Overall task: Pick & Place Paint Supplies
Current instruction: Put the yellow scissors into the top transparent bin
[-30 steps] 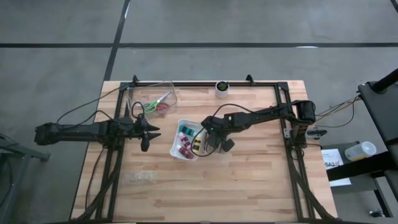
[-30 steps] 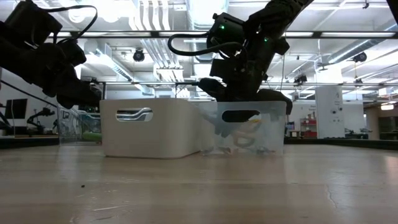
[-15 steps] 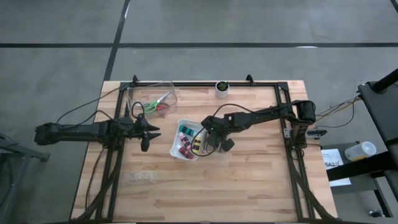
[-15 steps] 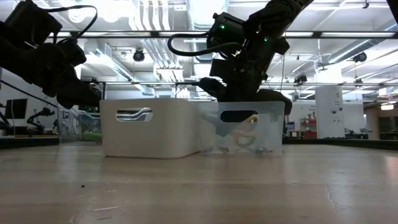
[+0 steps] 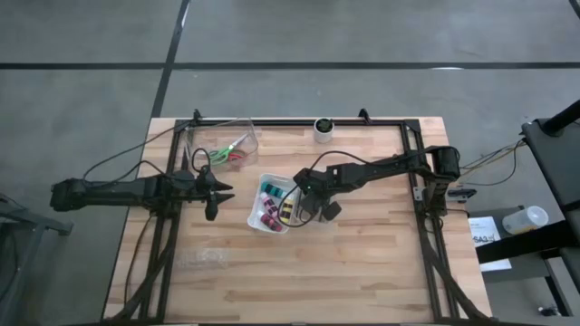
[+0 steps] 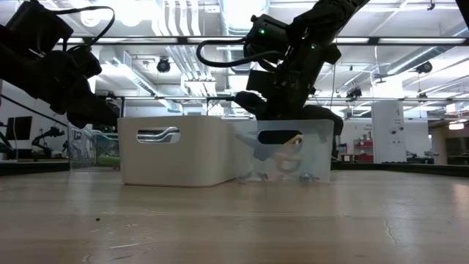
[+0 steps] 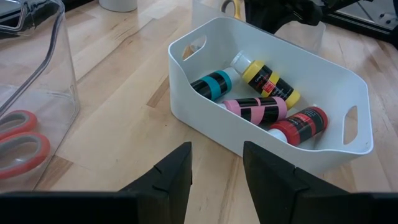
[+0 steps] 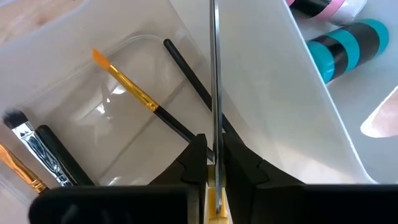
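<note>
A white bin holds teal, yellow-and-black, pink and red paint bottles. Right beside it stands a clear tray with several dark brushes lying on its floor, one of them orange-tipped. My right gripper reaches into this tray, shut on yellow-handled scissors. My left gripper is open, left of the white bin, and touches nothing. Red-handled scissors lie in a clear bin at the far left. My right gripper pinches the scissors between its two fingers, at a yellowish part. The blades run straight out past the fingertips, in line with them. The scissors are still down inside the clear tray.
A small white round cup stands at the table's far edge. A dark frame runs round the work area. Bare wood lies on the near half of the table, with a faint clear item at near left.
</note>
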